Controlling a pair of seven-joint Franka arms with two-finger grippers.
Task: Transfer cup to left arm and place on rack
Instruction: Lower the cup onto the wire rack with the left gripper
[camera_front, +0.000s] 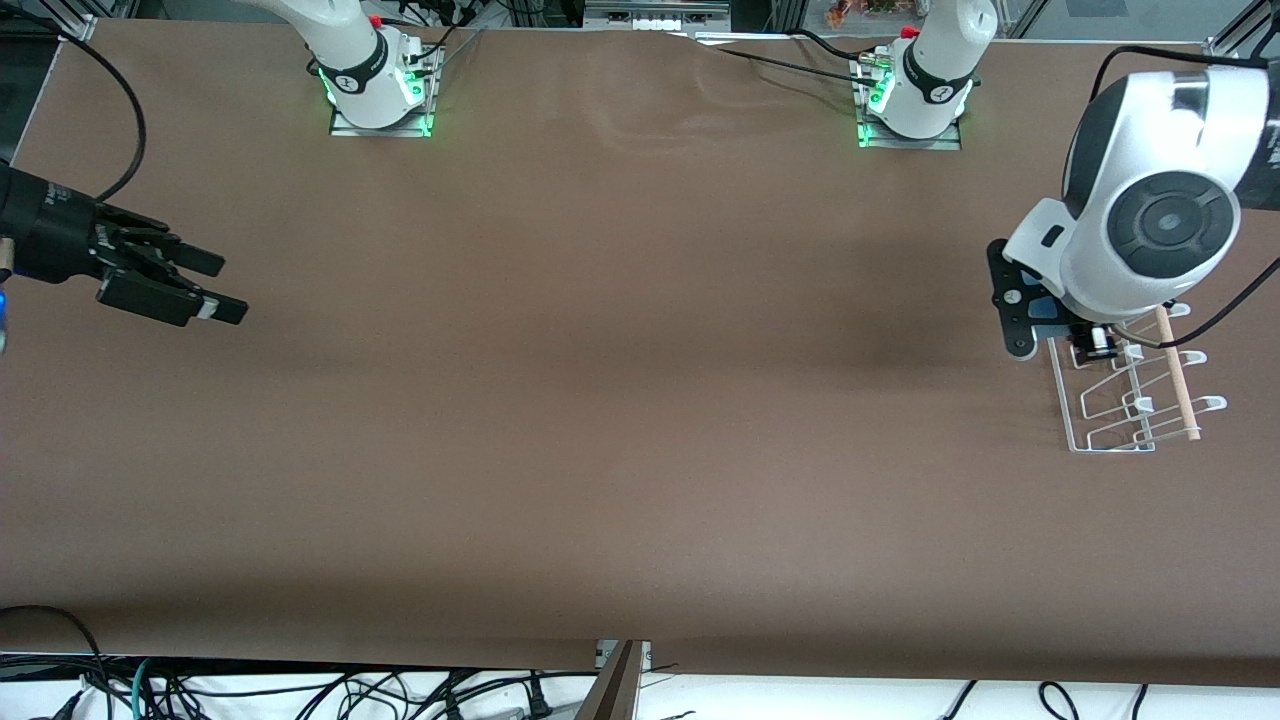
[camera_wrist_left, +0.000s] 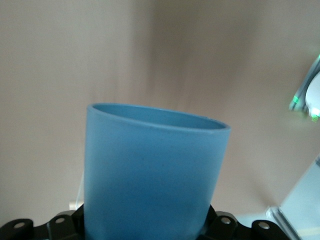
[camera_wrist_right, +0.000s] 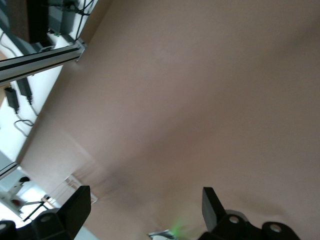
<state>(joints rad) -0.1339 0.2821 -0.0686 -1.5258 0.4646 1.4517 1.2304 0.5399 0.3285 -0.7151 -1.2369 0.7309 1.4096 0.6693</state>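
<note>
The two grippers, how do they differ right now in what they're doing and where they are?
The left gripper is shut on the cup, while the right gripper is open and holds nothing.

The left gripper is over the rack toward the left arm's end of the table; the right gripper hangs over bare table at the right arm's end.

Both are black two-finger grippers.

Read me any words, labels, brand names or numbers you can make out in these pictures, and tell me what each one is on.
No text can be read in any view.
The black bands on the two arm bases carry small white marks, too small to read.
The cup, held in the left claw over the rack, is plain blue.
The open right claw shows no lettering.
</note>
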